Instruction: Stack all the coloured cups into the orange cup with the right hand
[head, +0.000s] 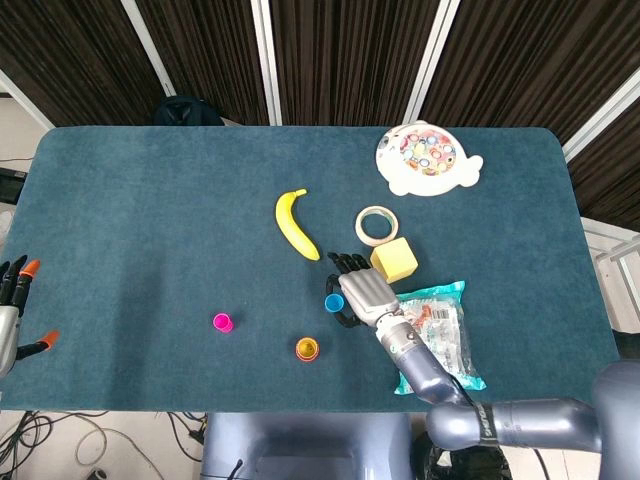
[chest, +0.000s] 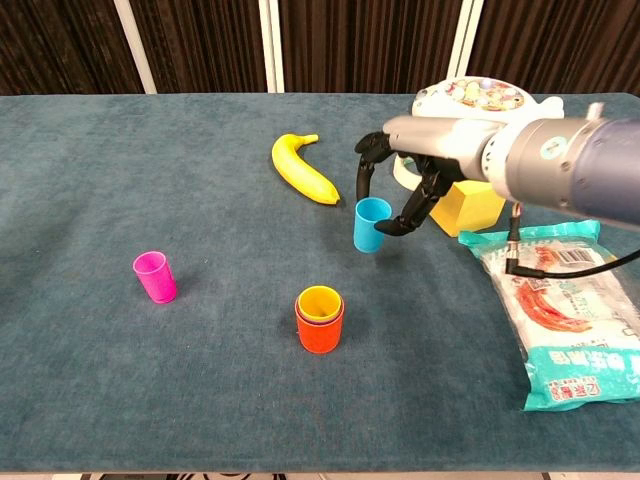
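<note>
My right hand (chest: 398, 185) grips the blue cup (chest: 370, 223) and holds it lifted above the cloth, up and to the right of the orange cup (chest: 320, 332). The head view shows that hand (head: 358, 291) with the blue cup (head: 334, 302) at its left side. The orange cup (head: 307, 348) stands near the front edge with a yellow cup (chest: 320, 301) nested inside it. A pink cup (chest: 154, 276) stands alone to the left, also seen as the pink cup (head: 222, 322) from above. My left hand (head: 12, 300) hangs open over the table's left edge.
A banana (chest: 300, 167) lies behind the blue cup. A yellow block (chest: 470, 204), a tape roll (head: 376, 225) and a white fish-shaped toy tray (head: 425, 158) sit to the right and back. A snack bag (chest: 560, 308) lies at the front right.
</note>
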